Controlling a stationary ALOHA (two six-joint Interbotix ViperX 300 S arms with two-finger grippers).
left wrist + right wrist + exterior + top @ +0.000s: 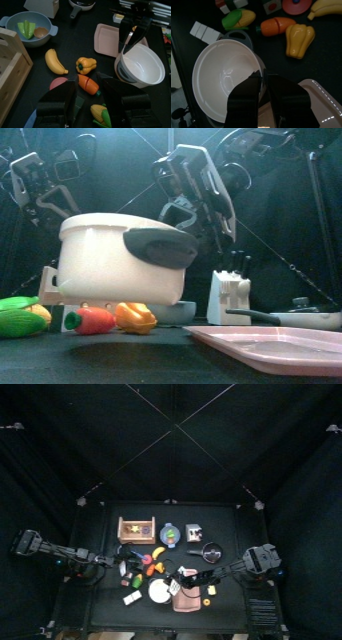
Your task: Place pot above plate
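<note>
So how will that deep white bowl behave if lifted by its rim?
Probably rigid: the deep white bowl keeps its round shape with the right tool pinching one side of the rim. Held off-centre, it may tilt. Its smooth, glossy wall looks slippery.

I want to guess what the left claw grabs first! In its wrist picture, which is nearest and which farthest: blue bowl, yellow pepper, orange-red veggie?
1. Orange-red veggie, right at the left gripper's jaw tips.
2. Yellow pepper, just beyond the veggie.
3. Blue bowl, far off to one side.
</note>
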